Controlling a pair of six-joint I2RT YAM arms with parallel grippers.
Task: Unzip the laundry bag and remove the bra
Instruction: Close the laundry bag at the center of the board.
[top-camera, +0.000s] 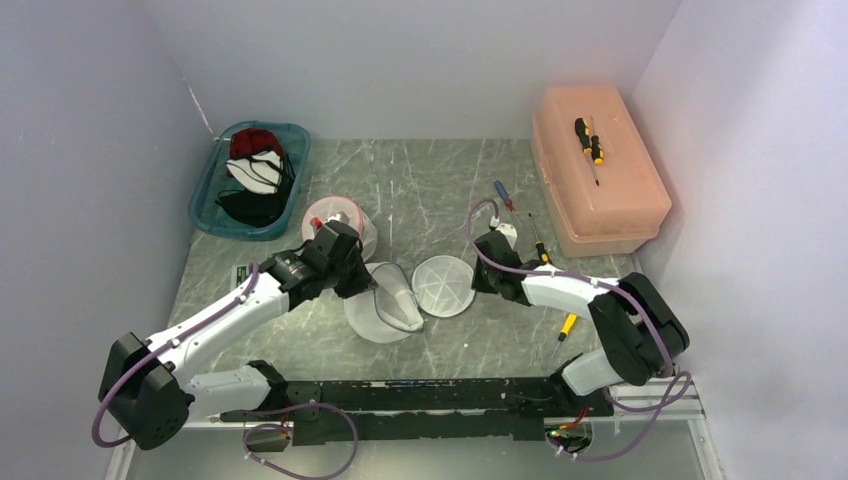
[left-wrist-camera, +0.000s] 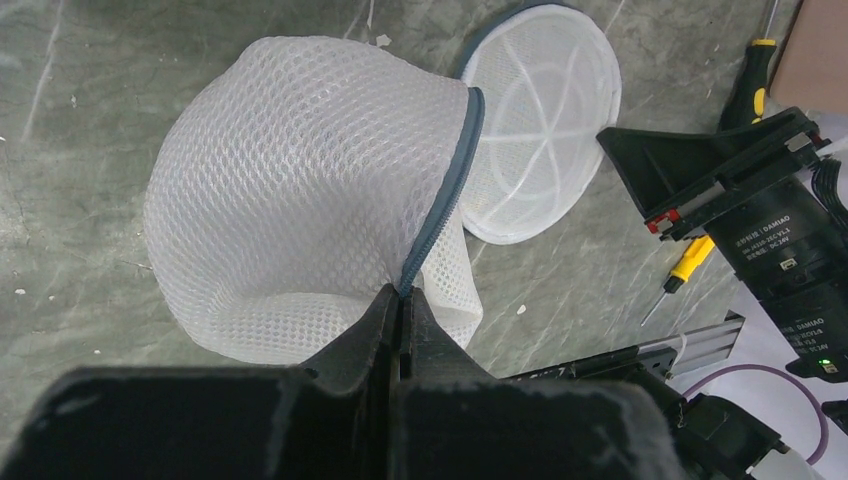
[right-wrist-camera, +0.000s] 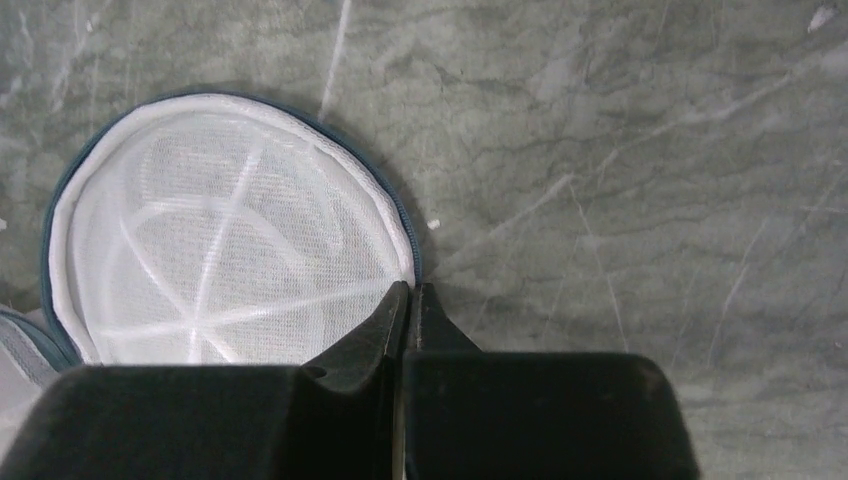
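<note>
The white mesh laundry bag lies unzipped in two joined parts on the grey table. Its domed half (left-wrist-camera: 300, 180) has a grey-blue zipper (left-wrist-camera: 450, 180) running along its edge. My left gripper (left-wrist-camera: 400, 292) is shut on that zipper edge at the near side of the dome (top-camera: 385, 305). The flat round half (right-wrist-camera: 220, 240) lies to its right, also seen from above (top-camera: 443, 286). My right gripper (right-wrist-camera: 411, 285) is shut with its tips pinching this half's rim. The bra is hidden; none shows in either half.
A teal bin (top-camera: 210, 205) at the back left holds red, white and black garments. A pinkish round mesh thing (top-camera: 330, 212) sits behind my left wrist. A salmon toolbox (top-camera: 600, 190) stands at the back right with a screwdriver (top-camera: 590, 140) on top. More screwdrivers (top-camera: 503, 195) lie near my right arm.
</note>
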